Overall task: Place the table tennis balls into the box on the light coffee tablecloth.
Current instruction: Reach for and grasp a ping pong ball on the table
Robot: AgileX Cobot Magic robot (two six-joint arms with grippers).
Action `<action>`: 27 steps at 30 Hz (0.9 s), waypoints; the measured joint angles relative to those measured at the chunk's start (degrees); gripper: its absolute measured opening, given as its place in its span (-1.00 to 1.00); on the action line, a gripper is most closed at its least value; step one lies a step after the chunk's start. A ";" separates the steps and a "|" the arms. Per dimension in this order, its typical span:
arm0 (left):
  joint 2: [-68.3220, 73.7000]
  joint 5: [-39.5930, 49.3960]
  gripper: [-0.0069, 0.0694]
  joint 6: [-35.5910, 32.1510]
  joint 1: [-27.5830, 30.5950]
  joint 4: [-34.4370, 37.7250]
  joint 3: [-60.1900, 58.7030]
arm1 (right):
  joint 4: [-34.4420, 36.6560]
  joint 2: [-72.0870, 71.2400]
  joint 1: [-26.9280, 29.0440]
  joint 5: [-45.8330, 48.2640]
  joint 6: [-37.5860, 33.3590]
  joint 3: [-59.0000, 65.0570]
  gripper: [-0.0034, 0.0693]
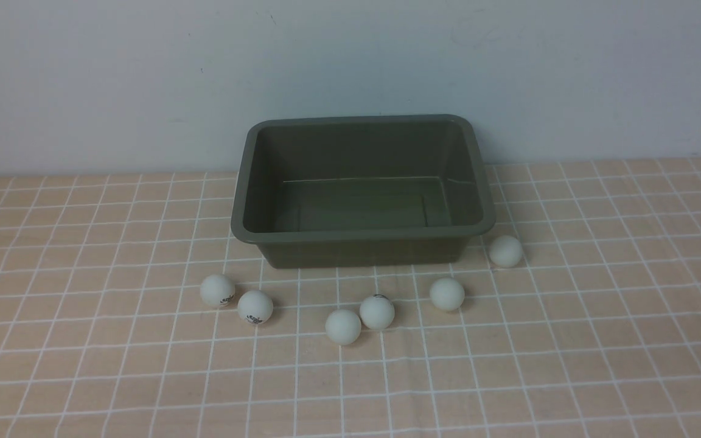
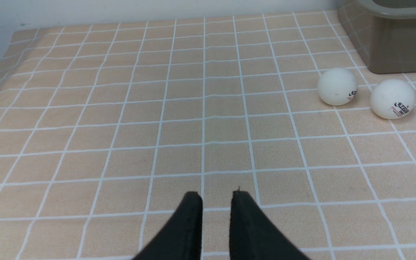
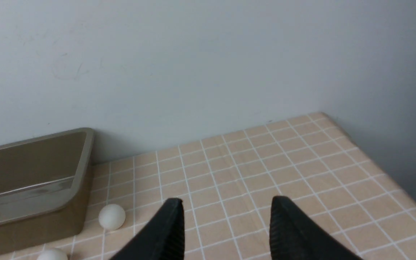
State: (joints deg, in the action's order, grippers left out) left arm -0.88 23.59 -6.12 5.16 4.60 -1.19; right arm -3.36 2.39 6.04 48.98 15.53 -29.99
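left pincer (image 2: 217, 195): narrow gap seen between black tips, nothing gripped. right pincer (image 3: 226, 202): tips set wide apart, nothing gripped. six small matte white table tennis balls (image 1: 343, 326) scattered on light peach-tan grid-lined tablecloth (image 1: 600, 340), all outside olive-green rectangular plastic box (image 1: 362, 249). two logo-marked balls (image 2: 392, 99) seen ahead of left pincer, well apart from it, near box corner. one ball (image 3: 112, 216) seen near right pincer, just beside box.

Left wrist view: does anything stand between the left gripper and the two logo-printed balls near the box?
Nothing visible does. Only bare tablecloth lies between the left gripper and the nearer ball; the second ball sits beside it, by the box.
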 joint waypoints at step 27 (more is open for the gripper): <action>0.00 -1.25 -0.64 0.66 0.00 1.23 -0.18 | 3.36 0.00 0.00 3.37 0.00 -0.01 -0.07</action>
State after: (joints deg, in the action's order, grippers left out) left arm -0.88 22.34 -5.46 5.16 5.83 -1.37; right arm 0.00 2.39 6.04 52.35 15.53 -30.00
